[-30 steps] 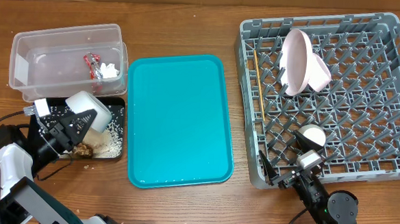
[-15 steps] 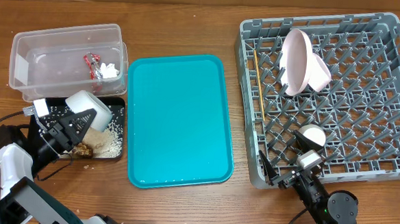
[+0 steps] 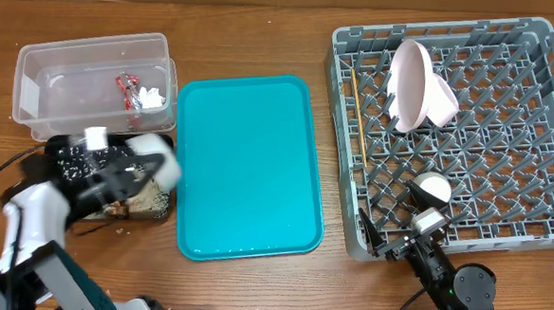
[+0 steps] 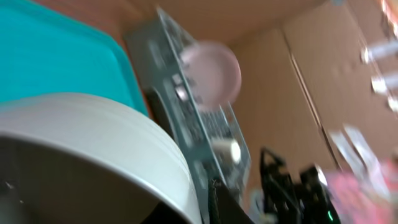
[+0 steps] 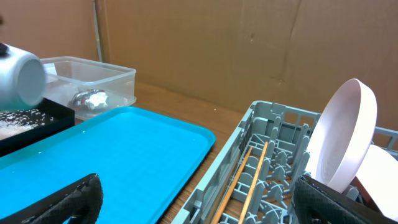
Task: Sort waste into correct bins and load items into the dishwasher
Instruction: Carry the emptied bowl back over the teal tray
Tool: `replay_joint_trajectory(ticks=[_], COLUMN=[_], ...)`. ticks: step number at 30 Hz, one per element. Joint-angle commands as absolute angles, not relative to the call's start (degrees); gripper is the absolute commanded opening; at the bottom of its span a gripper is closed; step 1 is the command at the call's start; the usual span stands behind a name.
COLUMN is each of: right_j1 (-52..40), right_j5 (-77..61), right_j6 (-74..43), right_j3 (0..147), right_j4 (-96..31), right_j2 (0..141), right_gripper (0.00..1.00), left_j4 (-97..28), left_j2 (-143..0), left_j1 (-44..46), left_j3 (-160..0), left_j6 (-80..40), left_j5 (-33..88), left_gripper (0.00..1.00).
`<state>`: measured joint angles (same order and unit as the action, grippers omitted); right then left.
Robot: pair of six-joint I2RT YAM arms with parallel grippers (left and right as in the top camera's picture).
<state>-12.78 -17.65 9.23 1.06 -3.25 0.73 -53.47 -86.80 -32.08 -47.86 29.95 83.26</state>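
My left gripper (image 3: 124, 168) is shut on the small whitish bowl (image 3: 155, 158), held tilted over the right end of the black tray (image 3: 160, 204), which holds rice scraps (image 3: 142, 200). The bowl fills the lower left of the left wrist view (image 4: 93, 155) and shows at the left edge of the right wrist view (image 5: 22, 74). The clear tub (image 3: 44, 76) holds the red wrapper (image 3: 127, 88) and the tissue (image 3: 151, 97). The grey dish rack (image 3: 544, 140) holds the plate (image 3: 409, 84), the chopsticks (image 3: 358, 117) and the white cup (image 3: 434, 189). My right gripper (image 3: 386, 244) is open and empty at the rack's front left corner.
The teal serving tray (image 3: 248, 163) lies between the bins and the rack. A second pale dish (image 3: 443, 101) leans beside the plate. A cardboard wall (image 5: 249, 43) stands behind the table.
My left gripper has swung to the right with the bowl, from over the black tray's right part towards the teal tray; it is blurred by motion. The right arm has not moved.
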Motion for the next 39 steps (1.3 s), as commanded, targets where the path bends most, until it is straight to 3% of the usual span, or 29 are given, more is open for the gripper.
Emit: replay_joint_trajectory(ticks=[1, 4, 7, 11, 13, 16, 19, 22, 30, 39], right_j1=[-12.6, -12.6, -12.6, -12.6, -12.6, -12.6, -12.6, -12.6, -12.6, -12.6], right_j5=[-17.7, -17.7, -17.7, -17.7, -17.7, -17.7, -17.7, -17.7, -17.7, -17.7], right_j6=[9.2, 9.2, 9.2, 9.2, 9.2, 9.2, 9.2, 9.2, 9.2, 9.2], right_j3=[0.4, 0.4, 0.4, 0.4, 0.4, 0.4, 0.4, 0.4, 0.4, 0.4], right_j4=[-3.1, -3.1, -3.1, -3.1, -3.1, -3.1, -3.1, -3.1, -3.1, -3.1], right_j2=[0.2, 0.2, 0.2, 0.2, 0.2, 0.2, 0.2, 0.2, 0.2, 0.2], right_gripper=[1.00, 1.00, 1.00, 1.00, 1.00, 1.00, 1.00, 1.00, 1.00, 1.00], left_j4=[-51.7, -44.6, -31.7, -5.0, 7.2, 19.0, 23.9, 23.9, 7.1, -20.8], left_j2=[-86.9, -86.9, -86.9, -86.9, -87.2, -88.4, -90.0, -91.5, -92.6, -92.6], left_j1=[-22.4, -14.1, -4.8, 7.7, 13.0, 19.2, 23.0, 24.1, 18.1, 18.8], left_j3=[-52.6, -57.6, -61.9, -63.5, -63.5, -63.5, -63.5, -63.5, -63.5, -63.5], left_j6=[26.1, 15.6, -2.2, -26.6, -36.7, -45.9, -49.4, -49.6, -39.3, -23.1], left_j5=[84.3, 83.2, 74.0, 63.0, 56.0, 47.3, 44.2, 42.4, 41.0, 22.1], left_gripper=[0.15, 0.15, 0.15, 0.14, 0.20, 0.25, 0.20, 0.23, 0.57, 0.60])
